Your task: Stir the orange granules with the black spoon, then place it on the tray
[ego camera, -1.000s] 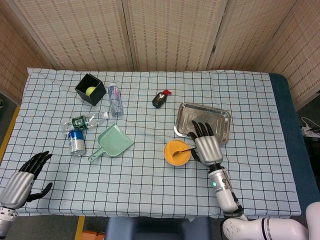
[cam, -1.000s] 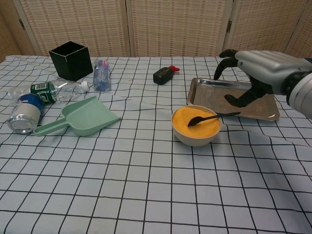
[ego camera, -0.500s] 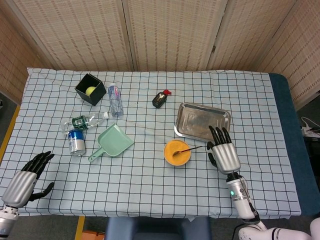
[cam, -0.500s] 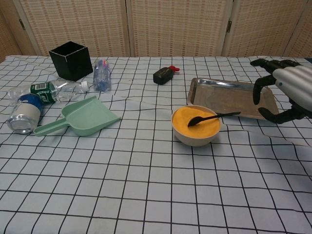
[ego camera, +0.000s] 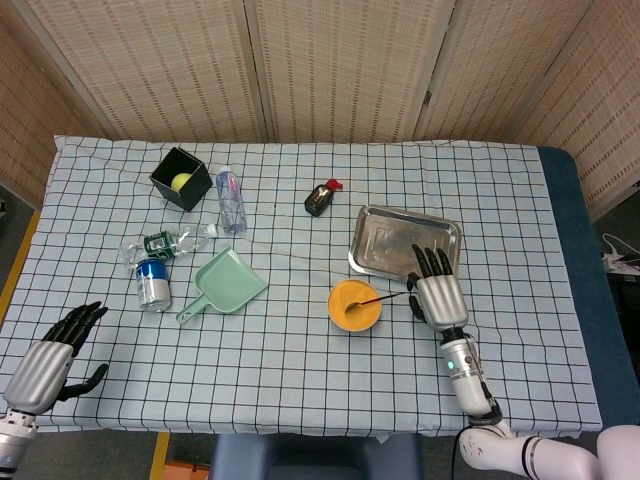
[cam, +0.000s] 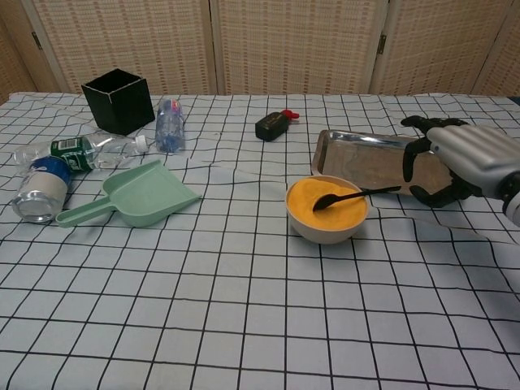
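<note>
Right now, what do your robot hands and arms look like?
Each robot hand, right and left, has a silver metal back and black fingers. The right forearm is a slim white tube with a small green light, widening into a rounded white shell near the bottom.

toward ten o'clock on the checked tablecloth [ego camera: 300, 370], a black box [ego camera: 181, 178] holding a yellow ball [ego camera: 181, 181]. just at its three o'clock, a clear bottle [ego camera: 230, 200] lying flat. at nine o'clock, another fallen bottle with a green label [ego camera: 165, 243], a blue-banded can [ego camera: 153, 284] beside it, then a green dustpan [ego camera: 222, 285]. near twelve o'clock, a small black bottle with a red cap [ego camera: 321, 198].
</note>
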Available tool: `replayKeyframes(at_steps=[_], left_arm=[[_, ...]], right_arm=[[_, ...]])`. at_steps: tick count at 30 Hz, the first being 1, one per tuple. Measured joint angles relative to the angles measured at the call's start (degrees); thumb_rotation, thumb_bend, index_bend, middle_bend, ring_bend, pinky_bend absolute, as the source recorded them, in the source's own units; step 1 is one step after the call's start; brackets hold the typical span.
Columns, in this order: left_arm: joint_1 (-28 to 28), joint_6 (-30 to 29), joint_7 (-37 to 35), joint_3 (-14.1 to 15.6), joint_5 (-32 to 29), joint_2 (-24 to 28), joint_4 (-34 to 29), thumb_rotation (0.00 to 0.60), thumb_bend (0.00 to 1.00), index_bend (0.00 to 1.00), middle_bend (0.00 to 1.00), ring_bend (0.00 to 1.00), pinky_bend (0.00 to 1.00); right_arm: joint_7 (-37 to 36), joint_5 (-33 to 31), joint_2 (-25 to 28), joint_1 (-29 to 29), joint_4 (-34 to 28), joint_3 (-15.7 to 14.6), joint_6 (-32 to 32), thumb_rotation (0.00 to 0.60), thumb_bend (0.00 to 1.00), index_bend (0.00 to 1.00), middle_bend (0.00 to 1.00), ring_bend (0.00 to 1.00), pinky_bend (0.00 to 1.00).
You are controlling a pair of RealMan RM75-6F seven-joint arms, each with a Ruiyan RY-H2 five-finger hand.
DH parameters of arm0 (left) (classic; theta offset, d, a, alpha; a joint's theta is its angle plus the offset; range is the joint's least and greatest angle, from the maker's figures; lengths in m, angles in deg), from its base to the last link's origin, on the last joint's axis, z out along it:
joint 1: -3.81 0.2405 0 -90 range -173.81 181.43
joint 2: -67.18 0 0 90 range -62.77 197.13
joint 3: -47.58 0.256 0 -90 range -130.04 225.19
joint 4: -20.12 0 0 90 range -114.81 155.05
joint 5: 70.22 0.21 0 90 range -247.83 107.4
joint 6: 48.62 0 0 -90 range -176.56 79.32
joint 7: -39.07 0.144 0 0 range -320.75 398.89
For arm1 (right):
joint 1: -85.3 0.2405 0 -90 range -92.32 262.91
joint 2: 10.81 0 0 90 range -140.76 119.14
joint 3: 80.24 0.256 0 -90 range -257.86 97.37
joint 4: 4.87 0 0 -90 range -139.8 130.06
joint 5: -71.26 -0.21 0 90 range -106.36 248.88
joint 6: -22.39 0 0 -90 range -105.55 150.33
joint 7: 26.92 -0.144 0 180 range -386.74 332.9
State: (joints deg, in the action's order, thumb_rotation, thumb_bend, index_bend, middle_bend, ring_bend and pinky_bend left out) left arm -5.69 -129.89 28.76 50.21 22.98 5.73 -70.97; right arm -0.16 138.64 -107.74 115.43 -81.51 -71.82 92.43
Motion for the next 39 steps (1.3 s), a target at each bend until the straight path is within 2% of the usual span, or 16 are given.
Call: replayKeyframes(at_steps=[16,39], left_arm=[[-0.3,0.6,-0.1,-0.2,-0.5,0.0,0.1,0.600,0.37,0.00,0.00,0.00,0.17],[-0.4,1.0,-0.3,-0.3,-0.8,0.0,0.2,0.600,0.37,0.00,0.00,0.00,0.17]], right_arm=[[0.5,-1.1,-1.6,1.0,1.3,1.4,-3.0,0.600,0.35,0.49,0.00,0.00,0.00],[0.2,-0.2,-2.8,1.2,2.2,1.8,-3.3,0.600,0.35,0.56,0.00,0.00,0.00]])
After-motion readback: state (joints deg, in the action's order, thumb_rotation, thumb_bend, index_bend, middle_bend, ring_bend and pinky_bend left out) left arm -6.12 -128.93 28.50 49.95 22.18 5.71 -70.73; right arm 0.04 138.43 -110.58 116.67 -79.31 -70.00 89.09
